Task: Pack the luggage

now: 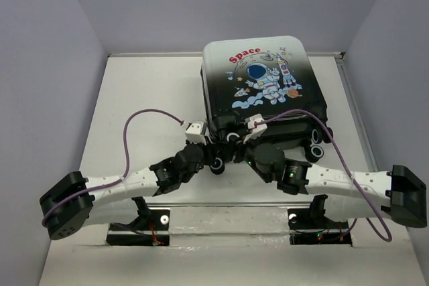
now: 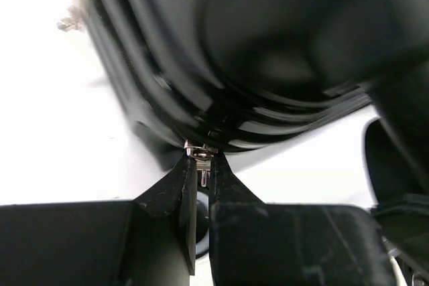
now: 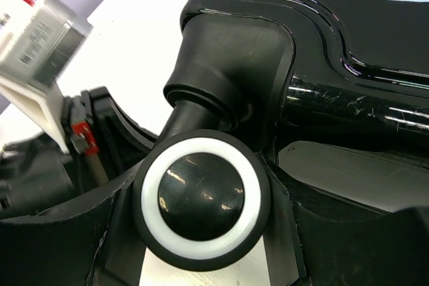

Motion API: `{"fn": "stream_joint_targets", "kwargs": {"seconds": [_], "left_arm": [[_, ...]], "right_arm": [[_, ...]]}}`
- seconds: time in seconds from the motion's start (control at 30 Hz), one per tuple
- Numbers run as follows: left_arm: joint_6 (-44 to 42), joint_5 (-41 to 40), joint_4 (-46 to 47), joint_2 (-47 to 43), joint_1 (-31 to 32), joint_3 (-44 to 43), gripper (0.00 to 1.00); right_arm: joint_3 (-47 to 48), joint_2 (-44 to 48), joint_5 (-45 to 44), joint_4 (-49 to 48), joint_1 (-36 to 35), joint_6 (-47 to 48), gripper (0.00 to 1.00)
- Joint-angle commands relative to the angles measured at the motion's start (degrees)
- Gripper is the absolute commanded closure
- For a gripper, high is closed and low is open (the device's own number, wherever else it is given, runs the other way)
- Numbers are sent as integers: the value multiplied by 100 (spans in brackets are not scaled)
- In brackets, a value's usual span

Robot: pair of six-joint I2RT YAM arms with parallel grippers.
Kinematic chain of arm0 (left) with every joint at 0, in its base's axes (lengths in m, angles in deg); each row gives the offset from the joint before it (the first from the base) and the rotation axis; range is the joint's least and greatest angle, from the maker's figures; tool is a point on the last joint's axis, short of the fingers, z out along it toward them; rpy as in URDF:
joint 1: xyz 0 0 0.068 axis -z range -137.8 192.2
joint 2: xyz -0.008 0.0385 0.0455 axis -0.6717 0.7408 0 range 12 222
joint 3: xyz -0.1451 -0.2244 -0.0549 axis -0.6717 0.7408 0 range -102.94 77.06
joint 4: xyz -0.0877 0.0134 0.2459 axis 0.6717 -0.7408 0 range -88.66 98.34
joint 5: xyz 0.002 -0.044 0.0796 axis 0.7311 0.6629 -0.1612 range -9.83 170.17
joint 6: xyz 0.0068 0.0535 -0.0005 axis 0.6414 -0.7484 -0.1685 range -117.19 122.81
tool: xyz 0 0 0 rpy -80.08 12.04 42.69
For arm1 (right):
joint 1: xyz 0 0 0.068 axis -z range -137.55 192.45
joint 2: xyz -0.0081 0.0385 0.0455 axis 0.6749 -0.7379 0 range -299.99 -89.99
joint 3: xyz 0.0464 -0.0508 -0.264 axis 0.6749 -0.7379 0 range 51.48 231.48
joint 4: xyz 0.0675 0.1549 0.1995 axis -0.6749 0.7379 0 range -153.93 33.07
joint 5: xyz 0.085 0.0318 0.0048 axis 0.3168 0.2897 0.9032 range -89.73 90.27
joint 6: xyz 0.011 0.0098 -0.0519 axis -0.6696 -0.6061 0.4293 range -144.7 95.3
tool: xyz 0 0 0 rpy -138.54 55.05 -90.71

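The luggage (image 1: 265, 78) lies flat and closed at the back middle of the table, astronaut and red "Space" print facing up, wheels toward the arms. My left gripper (image 1: 216, 147) is at its near left corner; in the left wrist view it (image 2: 201, 160) is shut on the metal zipper pull (image 2: 199, 153) at the seam of the black shell (image 2: 268, 65). My right gripper (image 1: 245, 147) is at the near edge; in the right wrist view its fingers (image 3: 112, 232) close on both sides of a black wheel with a white ring (image 3: 203, 197) under the shell (image 3: 348, 45).
Another luggage wheel (image 1: 315, 152) sticks out at the near right. The left arm's wrist camera block (image 3: 40, 31) is close to the left of the right gripper. Purple cables (image 1: 134, 125) arc over both arms. Grey walls enclose the white table (image 1: 147, 92).
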Motion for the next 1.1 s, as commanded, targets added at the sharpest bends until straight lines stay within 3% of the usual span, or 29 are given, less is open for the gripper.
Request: {"fn": "stream_joint_targets", "kwargs": {"seconds": [0.0, 0.17, 0.33, 0.6, 0.73, 0.93, 1.0, 1.03, 1.07], "left_arm": [[-274, -1682, -362, -568, -362, 104, 94], [-239, -1560, -793, -753, -977, 149, 94], [-475, -1033, -618, -982, -1846, 61, 94], [-888, -128, -82, -402, -2261, -572, 94], [-986, 1364, 375, -814, -2261, -91, 94], [-477, 1736, -63, -1885, -2261, 929, 94], [-64, 2114, -327, -2614, -2253, 1071, 77], [59, 2245, -441, -2895, -2253, 1054, 66], [217, 2238, -825, -3202, -2253, 1002, 43]], "right_arm": [[-179, 759, -281, -86, -62, -225, 93], [-293, 1128, -343, 345, -62, -243, 93], [-434, 1436, -272, 618, -62, -313, 93], [-443, 1314, -105, 645, -62, -410, 93], [-373, 1217, -140, 636, -62, -384, 93], [-250, 1025, -9, 653, -62, -392, 93], [-127, 814, 166, 680, -62, -357, 86], [74, 551, 376, 680, -62, -322, 77], [198, 410, 500, 680, -114, -296, 73]]}}
